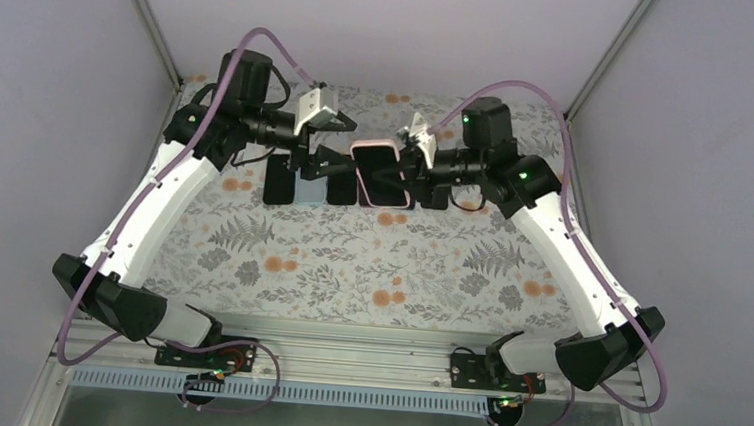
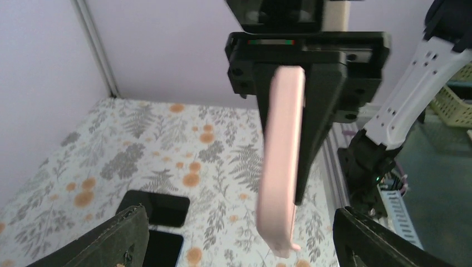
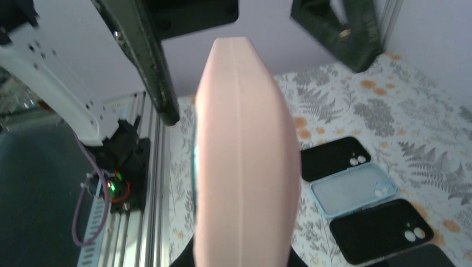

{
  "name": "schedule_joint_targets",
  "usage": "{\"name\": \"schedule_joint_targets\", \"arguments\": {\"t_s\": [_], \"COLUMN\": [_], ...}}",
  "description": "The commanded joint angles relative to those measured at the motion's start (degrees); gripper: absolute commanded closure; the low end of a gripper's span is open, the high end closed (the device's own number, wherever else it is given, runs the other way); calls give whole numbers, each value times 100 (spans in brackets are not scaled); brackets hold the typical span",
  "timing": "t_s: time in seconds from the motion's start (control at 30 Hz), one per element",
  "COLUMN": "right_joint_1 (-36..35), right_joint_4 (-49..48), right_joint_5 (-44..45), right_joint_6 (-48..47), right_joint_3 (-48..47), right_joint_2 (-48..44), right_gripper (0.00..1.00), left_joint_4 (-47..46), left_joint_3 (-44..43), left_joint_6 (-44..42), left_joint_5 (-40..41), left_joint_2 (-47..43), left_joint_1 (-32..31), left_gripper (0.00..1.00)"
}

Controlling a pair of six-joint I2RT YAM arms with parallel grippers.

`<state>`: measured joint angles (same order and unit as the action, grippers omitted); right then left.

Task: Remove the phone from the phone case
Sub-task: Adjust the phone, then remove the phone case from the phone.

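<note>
pink phone case (image 3: 242, 167) in r claw (image 1: 413, 167)

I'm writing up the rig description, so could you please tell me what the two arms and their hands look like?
The left arm and right arm have white shells with black joints. A purple cable loops along each. Green lights glow on the right arm's joints. The left hand and right hand are black, each beside a white wrist camera.

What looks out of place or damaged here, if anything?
Nothing is spilled or damaged. One thing stands out: the pink phone case is up in the air, held by the right gripper alone; the open left gripper does not touch it. The light blue case and black cases lie flat in a row.
</note>
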<state>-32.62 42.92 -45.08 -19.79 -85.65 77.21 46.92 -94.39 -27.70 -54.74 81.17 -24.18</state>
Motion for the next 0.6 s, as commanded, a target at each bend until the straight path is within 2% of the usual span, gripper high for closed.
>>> {"name": "schedule_joint_targets", "arguments": {"t_s": [0.0,0.2,0.57], "right_joint_1": [441,1070,1170], "right_joint_4": [-1140,-2614,-4400], "right_joint_5": [-1268,-2390,-2657], "right_joint_6": [969,2603,4487], "right_joint_3": [-408,-467,151], "right_joint_2": [-141,-31,-27], "right_gripper": [96,96,96], "left_joint_4": [-722,-1528,-2817], "left_joint_3": [-13,732,2104], "left_joint_6": [651,1283,2493], "left_joint_5": [-968,-1293,-1398], "left_joint_2": [-173,-428,-951], "left_joint_1": [150,152,140], "left_gripper": [18,20,36]}}
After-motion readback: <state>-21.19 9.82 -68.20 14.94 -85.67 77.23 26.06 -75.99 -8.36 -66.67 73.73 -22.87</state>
